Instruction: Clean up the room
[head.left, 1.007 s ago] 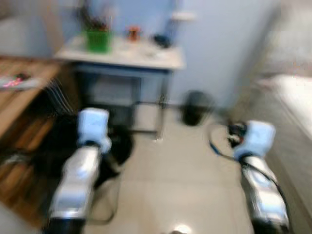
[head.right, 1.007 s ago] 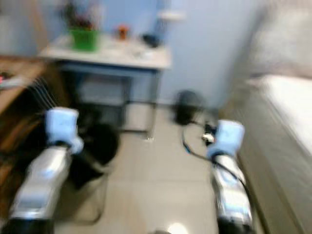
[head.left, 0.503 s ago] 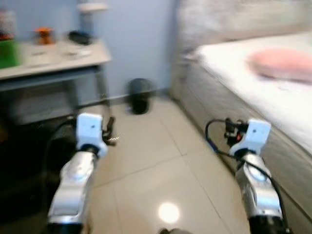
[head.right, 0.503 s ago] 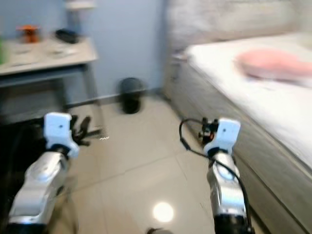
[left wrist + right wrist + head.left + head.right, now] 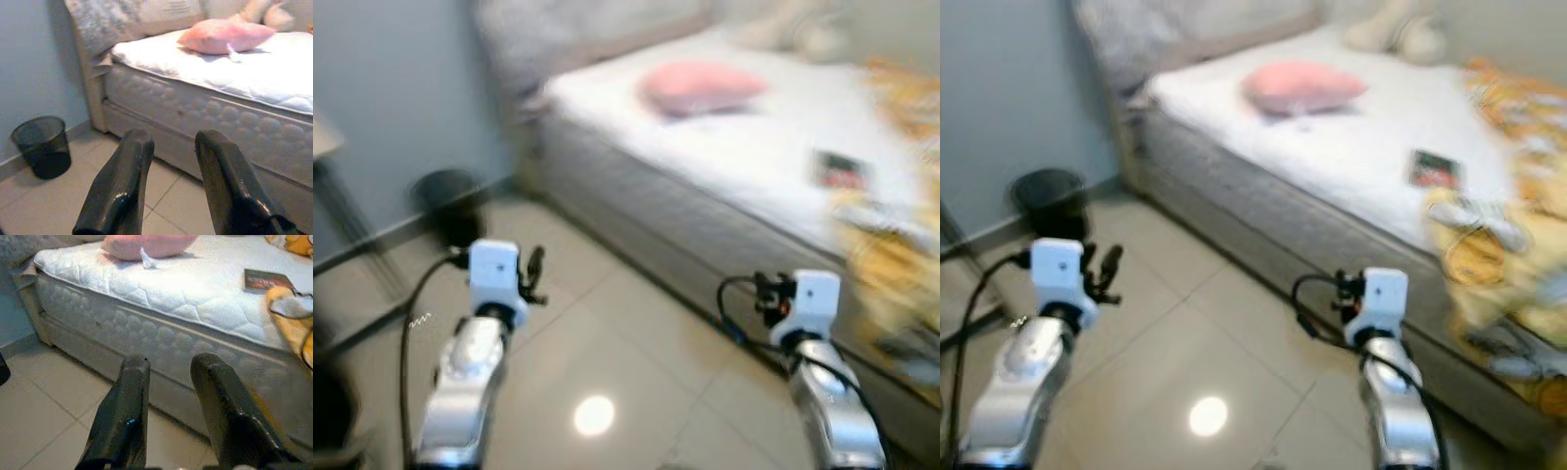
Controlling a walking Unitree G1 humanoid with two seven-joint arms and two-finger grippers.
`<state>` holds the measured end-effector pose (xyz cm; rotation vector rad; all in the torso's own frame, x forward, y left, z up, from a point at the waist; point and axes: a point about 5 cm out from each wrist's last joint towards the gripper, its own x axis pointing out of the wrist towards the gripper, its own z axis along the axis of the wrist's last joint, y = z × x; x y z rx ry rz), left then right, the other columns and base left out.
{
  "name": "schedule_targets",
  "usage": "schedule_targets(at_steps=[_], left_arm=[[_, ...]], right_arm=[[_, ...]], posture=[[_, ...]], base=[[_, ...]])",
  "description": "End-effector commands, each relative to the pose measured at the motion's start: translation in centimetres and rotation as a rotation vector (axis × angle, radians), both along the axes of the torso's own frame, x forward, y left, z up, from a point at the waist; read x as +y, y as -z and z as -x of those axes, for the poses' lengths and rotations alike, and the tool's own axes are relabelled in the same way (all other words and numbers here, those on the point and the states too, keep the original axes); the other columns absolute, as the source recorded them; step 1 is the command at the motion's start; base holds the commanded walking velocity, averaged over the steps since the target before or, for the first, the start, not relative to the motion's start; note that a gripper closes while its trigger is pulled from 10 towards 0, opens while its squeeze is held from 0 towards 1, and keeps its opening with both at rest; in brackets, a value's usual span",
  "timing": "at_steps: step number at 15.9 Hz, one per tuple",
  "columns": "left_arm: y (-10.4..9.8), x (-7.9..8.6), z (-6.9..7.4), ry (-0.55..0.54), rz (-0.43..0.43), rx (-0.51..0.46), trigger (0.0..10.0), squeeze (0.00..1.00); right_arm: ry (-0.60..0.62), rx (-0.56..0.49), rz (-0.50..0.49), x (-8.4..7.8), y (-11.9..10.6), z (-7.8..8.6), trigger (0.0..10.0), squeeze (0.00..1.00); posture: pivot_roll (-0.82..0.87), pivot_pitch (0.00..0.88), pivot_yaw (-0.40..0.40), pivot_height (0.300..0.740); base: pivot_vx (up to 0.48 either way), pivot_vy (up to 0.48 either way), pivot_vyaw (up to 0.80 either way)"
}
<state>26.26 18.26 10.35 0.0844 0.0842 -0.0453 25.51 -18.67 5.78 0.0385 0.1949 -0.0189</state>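
Left end effector [image 5: 168, 183] spread, empty, above floor; right end effector [image 5: 168, 413] spread, empty, facing bed [image 5: 1332, 157]; book [image 5: 266, 280] and yellow blanket [image 5: 1518, 245] on mattress, pink pillow [image 5: 1302, 86] beyond; bin [image 5: 41, 146] by wall; blurred views risk misjudged reach, bumping bed frame.

I'm seeing both eye views smearing with motion blur, an overhead light glaring off the floor [image 5: 594, 415]; wrist views are staying sharper, evenly lit
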Motion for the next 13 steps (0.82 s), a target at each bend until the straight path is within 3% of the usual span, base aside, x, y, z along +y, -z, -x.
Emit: schedule_targets(at_steps=[1, 4, 13], left_arm=[[-0.52, 0.2, -0.06, -0.005, -0.005, -0.021, 10.0, 0.0], [-0.58, 0.19, -0.45, 0.012, -0.024, -0.012, 10.0, 0.0], [-0.61, -0.11, -0.97, 0.011, -0.01, -0.025, 10.0, 0.0]], right_arm=[[-0.002, -0.018, 0.014, -0.24, -0.54, -0.12, 10.0, 0.0], [-0.001, -0.033, -0.014, 0.01, -0.98, -0.24, 10.0, 0.0], [-0.021, -0.028, -0.023, 0.37, -1.35, -0.46, 10.0, 0.0]], posture=[[-0.03, 0.0, -0.009, 0.74], [-0.05, 0.0, 0.011, 0.74], [-0.05, 0.0, -0.009, 0.74]], base=[[0.292, 0.0, 0.0], [0.331, 0.0, 0.0], [0.34, 0.0, -0.8]])
